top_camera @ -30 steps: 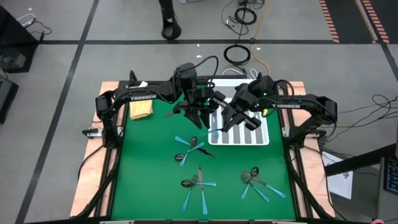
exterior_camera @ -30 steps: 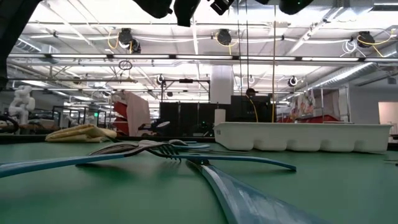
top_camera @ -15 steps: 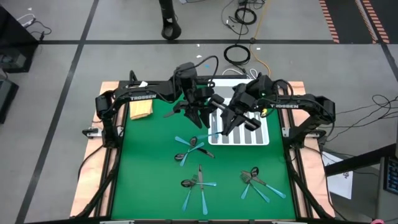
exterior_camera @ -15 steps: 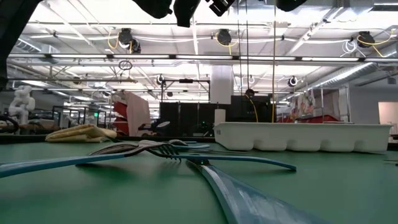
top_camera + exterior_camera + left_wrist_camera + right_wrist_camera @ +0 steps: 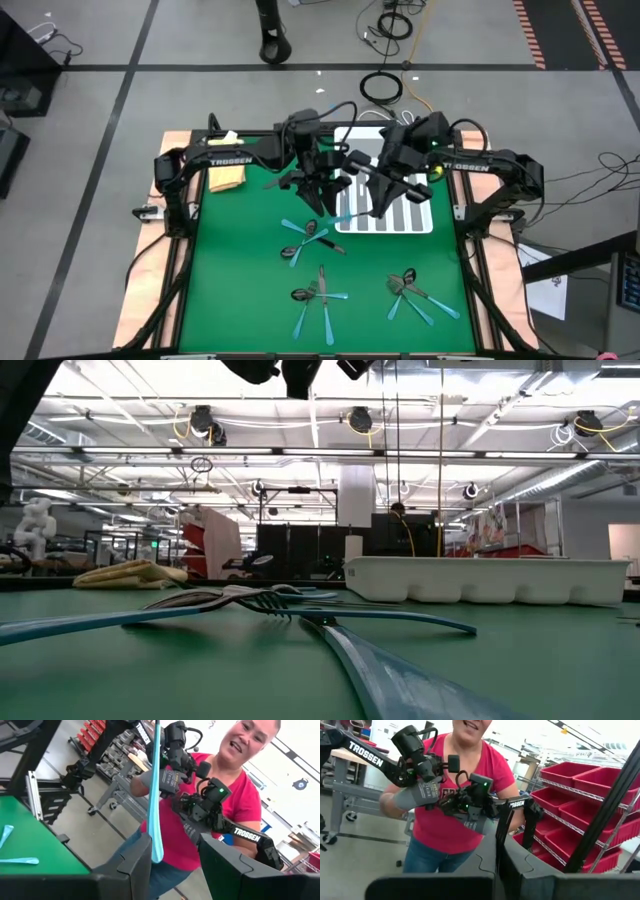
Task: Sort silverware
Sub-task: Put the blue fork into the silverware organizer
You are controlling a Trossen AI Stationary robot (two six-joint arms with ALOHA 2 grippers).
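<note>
silverware (image 5: 318, 232) mostly lies loose on the green table (image 5: 230, 290), in three little heaps in front of the white tray (image 5: 425, 222). most of the sorting looks left to do; i cannot tell what is already in the tray. above its near corner, the right gripper (image 5: 378, 208) is pinched on one blue-handled piece (image 5: 156, 795). the left gripper (image 5: 172, 852) is spread around its end. it looks like a pass between arms.

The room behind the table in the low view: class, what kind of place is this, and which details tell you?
Probably a robotics lab or workshop in an industrial hall: exposed ceiling beams with strip lights, red storage bins on racks, and cables on a taped concrete floor.
</note>
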